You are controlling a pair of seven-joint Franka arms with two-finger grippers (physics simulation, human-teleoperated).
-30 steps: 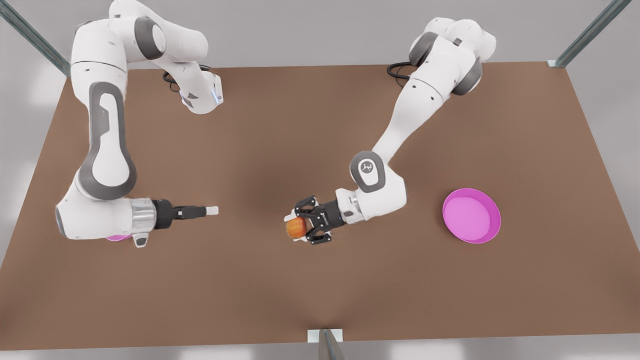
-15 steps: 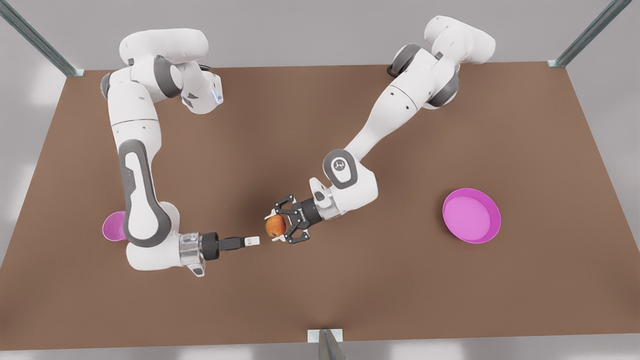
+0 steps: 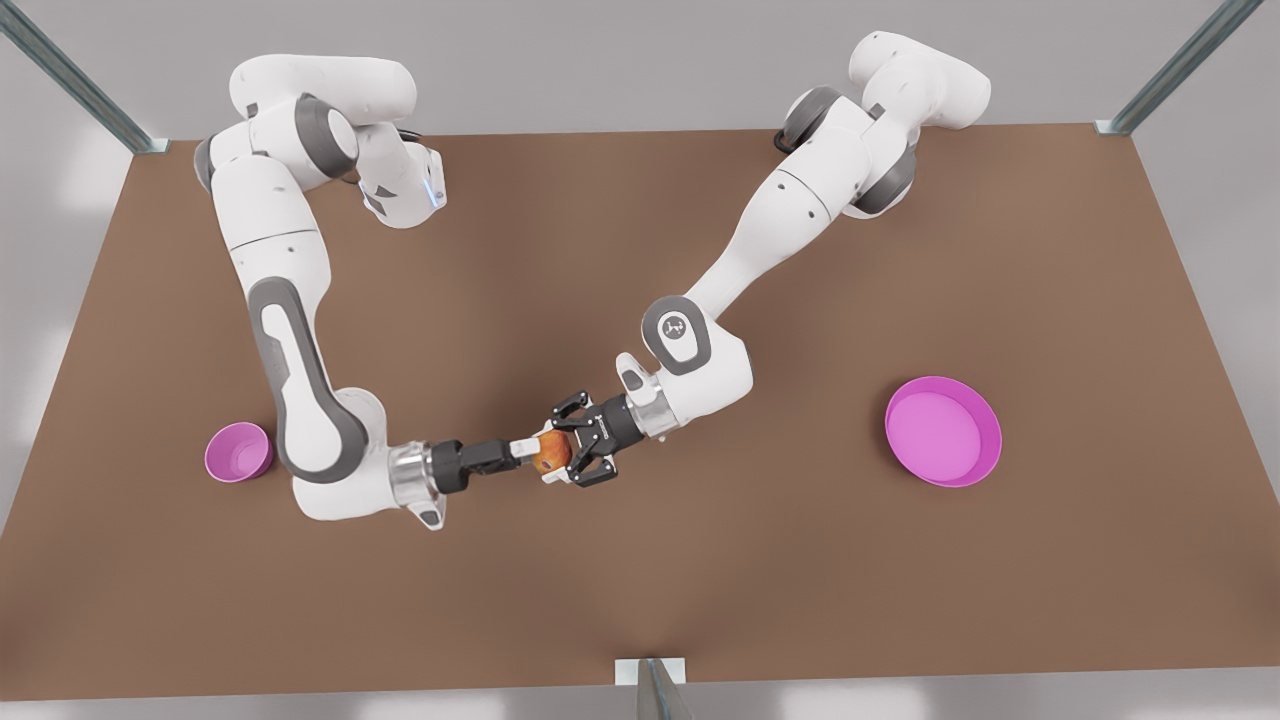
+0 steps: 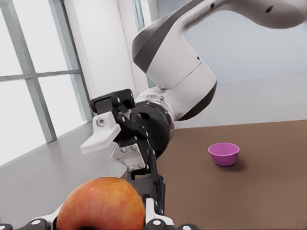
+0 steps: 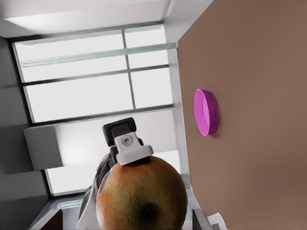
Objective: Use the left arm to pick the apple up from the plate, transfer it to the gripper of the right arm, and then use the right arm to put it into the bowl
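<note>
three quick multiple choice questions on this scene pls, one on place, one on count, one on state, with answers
1. Where is the apple?
A. on the plate
B. between the two grippers, mid-table
C. in the bowl

2. How many pink dishes are on the table?
A. one
B. two
C. three

3. What is the left gripper doing?
A. shut on the apple
B. open over the plate
C. resting in the bowl

Answers:
1 B: the apple sits where the right gripper meets the left gripper.
2 B: a bowl at the front view's left and a plate at its right.
3 A: its black fingers flank the apple on both sides.
</note>
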